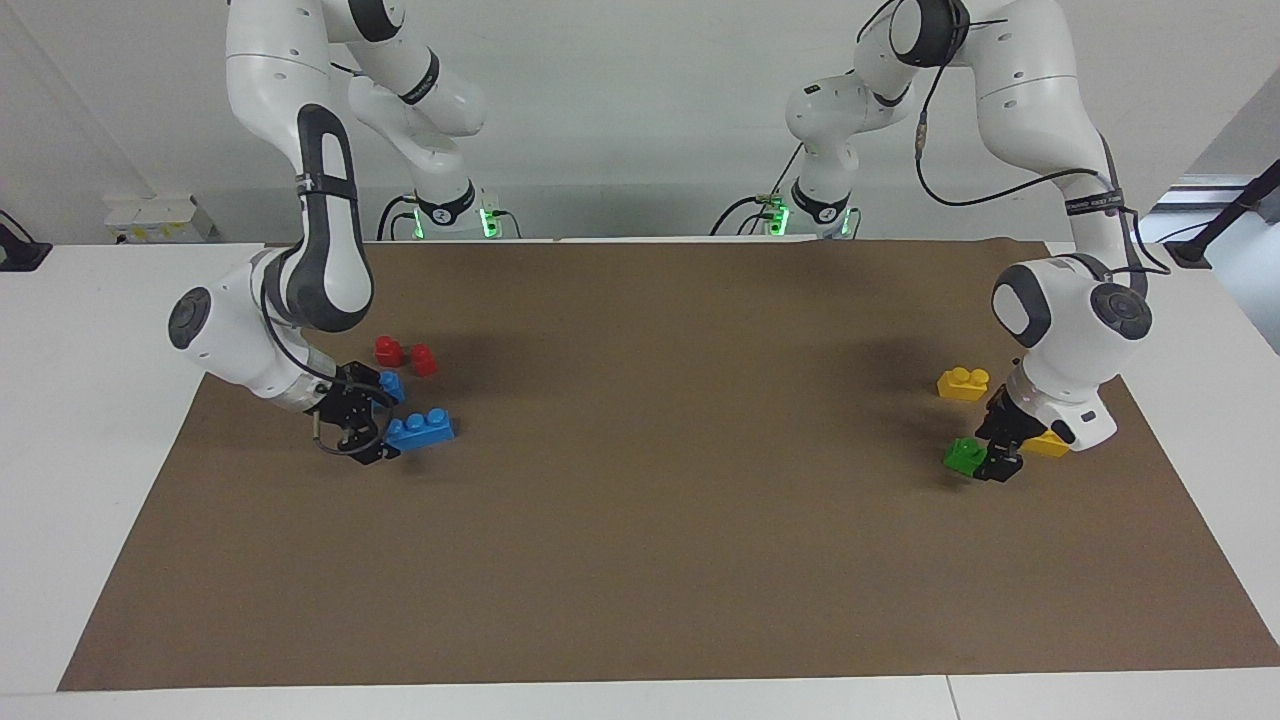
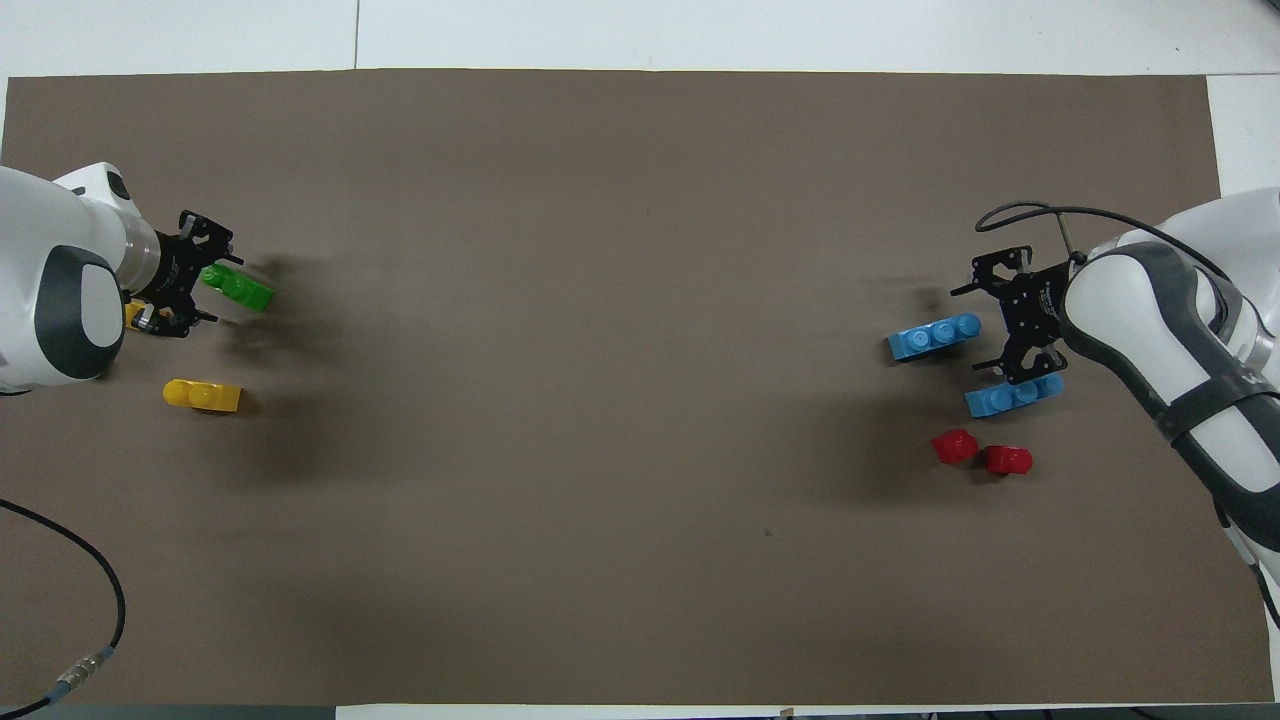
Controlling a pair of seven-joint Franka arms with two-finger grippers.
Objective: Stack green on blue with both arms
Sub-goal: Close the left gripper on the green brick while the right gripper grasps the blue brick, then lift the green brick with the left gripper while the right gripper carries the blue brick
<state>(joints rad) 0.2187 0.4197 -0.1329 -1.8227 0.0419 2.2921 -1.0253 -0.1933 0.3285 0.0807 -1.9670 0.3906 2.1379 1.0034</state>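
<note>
My right gripper (image 1: 385, 442) (image 2: 985, 325) is low at the right arm's end of the mat, open at one end of a blue three-stud brick (image 1: 422, 429) (image 2: 933, 339), which lies on the mat. A second blue brick (image 1: 393, 385) (image 2: 1013, 397) lies beside it, nearer the robots, partly hidden by the gripper in the facing view. My left gripper (image 1: 992, 458) (image 2: 205, 282) is low at the left arm's end, still mostly open, closing on one end of a green brick (image 1: 965, 455) (image 2: 240, 289). Only one green brick shows.
Two small red blocks (image 1: 389, 350) (image 1: 424, 360) lie nearer the robots than the blue bricks. A yellow brick (image 1: 963, 383) (image 2: 202, 395) lies nearer the robots than the green one. Another yellow brick (image 1: 1047, 445) is mostly hidden under the left wrist.
</note>
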